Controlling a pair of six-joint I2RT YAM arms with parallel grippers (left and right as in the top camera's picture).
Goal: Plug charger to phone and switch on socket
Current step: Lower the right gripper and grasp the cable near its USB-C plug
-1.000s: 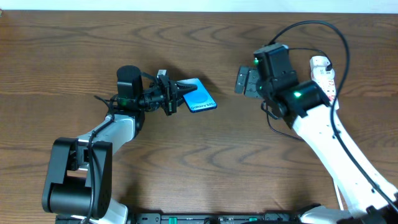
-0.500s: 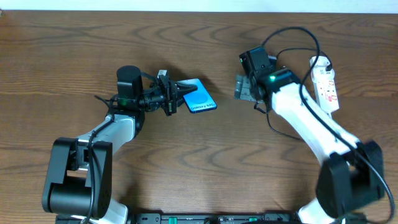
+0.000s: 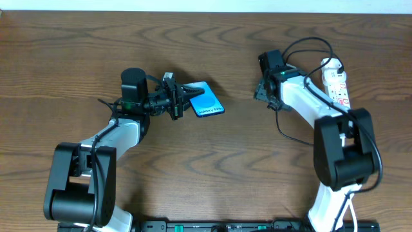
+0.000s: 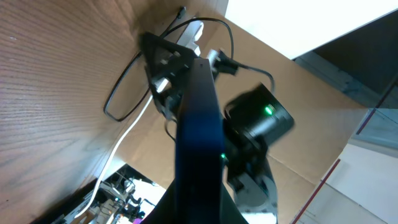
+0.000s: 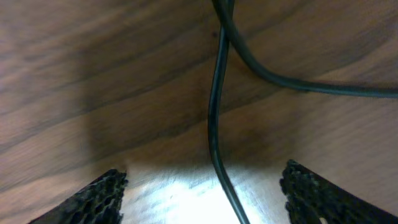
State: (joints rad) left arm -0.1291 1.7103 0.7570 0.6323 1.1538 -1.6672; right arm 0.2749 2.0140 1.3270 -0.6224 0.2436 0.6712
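Closest of all, in the right wrist view, the right gripper (image 5: 208, 198) is seen low over the brown wooden table (image 5: 93, 74). Its two fingertips (image 5: 102, 193) are held wide apart. The thin black charger cable (image 5: 214, 118) is laid on the wood between them and is touched by neither. Another stretch of black cable is crossed over it at the top.

Further out, on the left side, the phone (image 3: 207, 101) is clamped at one end by the left gripper (image 3: 182, 96). Its blue screen can be seen from above, with small black words near the free end. From the left wrist view the phone is seen edge-on, and part of the right arm (image 3: 302, 103) behind it is hidden.

Farthest away, at the back right, the white power strip (image 3: 336, 80) is laid flat. The black cable is looped beside it. The plug is pushed into the strip. A thick white cord (image 4: 127, 140) is seen running from the strip.

Since a second ago, the right arm has been pulled in and bent, and its gripper has been tipped down at the cable. The phone and left gripper have not been moved.
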